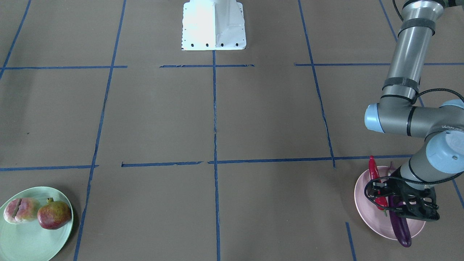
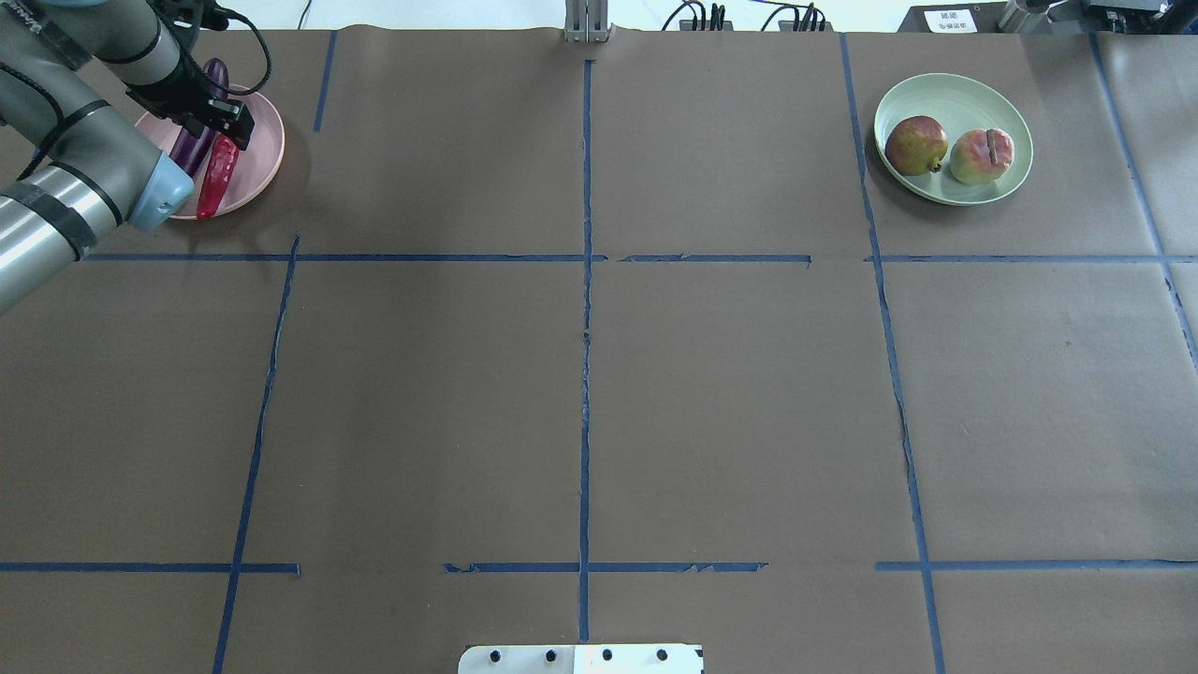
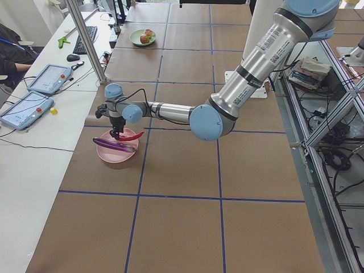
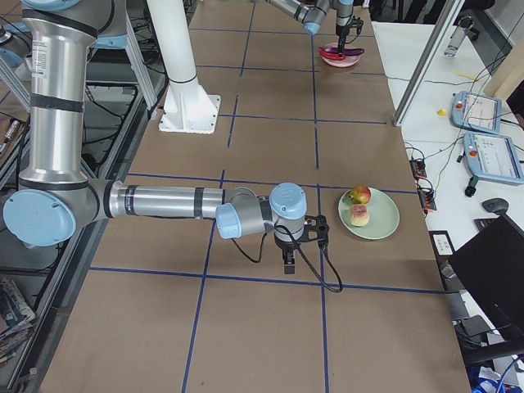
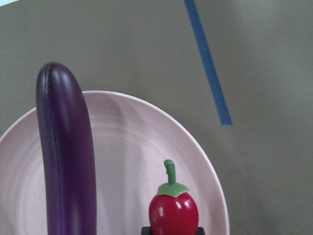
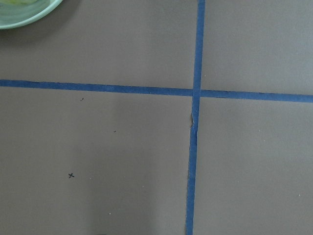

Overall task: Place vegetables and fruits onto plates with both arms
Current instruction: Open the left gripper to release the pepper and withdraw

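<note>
- Releasing the red chili (image 2: pixel 215 178), the left claw (image 2: pixel 225 126) is opening just above the pink plate (image 5: pixel 132 147), upper left of the overhead view. It looks to be leaving the chili beside the eggplant (image 5: pixel 66 152).
- Peach (image 2: pixel 982 155) and pomegranate (image 2: pixel 915 145) sit side by side on the green plate (image 2: pixel 973 94), upper right.
- Right claw (image 4: pixel 291 258) hangs over bare counter (image 2: pixel 730 402) near that plate; it is fully open.
- Counter is brown, gridded with blue tape (image 6: pixel 197 58); tablets (image 3: pixel 48 77) lie on a white side desk.

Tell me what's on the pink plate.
A purple eggplant lies on the pink plate, one end overhanging its rim. The left gripper is releasing a red chili over it; contact underneath is hidden.
</note>
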Available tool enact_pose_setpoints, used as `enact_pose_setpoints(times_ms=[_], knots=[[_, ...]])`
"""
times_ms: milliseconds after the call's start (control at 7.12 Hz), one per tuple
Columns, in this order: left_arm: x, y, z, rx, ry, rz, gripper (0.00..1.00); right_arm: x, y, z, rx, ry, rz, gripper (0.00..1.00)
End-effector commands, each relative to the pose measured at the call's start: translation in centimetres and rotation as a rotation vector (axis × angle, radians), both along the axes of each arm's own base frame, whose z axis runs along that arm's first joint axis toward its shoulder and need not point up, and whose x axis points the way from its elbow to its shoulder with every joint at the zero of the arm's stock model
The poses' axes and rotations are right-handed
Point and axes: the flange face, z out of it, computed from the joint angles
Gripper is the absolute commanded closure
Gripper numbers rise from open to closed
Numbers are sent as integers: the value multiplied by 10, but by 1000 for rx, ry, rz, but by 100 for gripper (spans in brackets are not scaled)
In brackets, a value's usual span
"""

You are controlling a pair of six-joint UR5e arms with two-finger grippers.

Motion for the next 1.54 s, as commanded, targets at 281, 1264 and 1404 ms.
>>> enact_pose_setpoints(times_ms=[281, 1264, 1404], knots=[[-115, 26, 12, -26, 183, 33, 0, 1, 8, 9, 12, 8, -32, 0], [-354, 232, 129, -134, 73, 118, 0, 40, 20, 0, 26, 15, -98, 0], [-357, 251, 138, -134, 75, 112, 0, 41, 22, -6, 16, 14, -94, 0]])
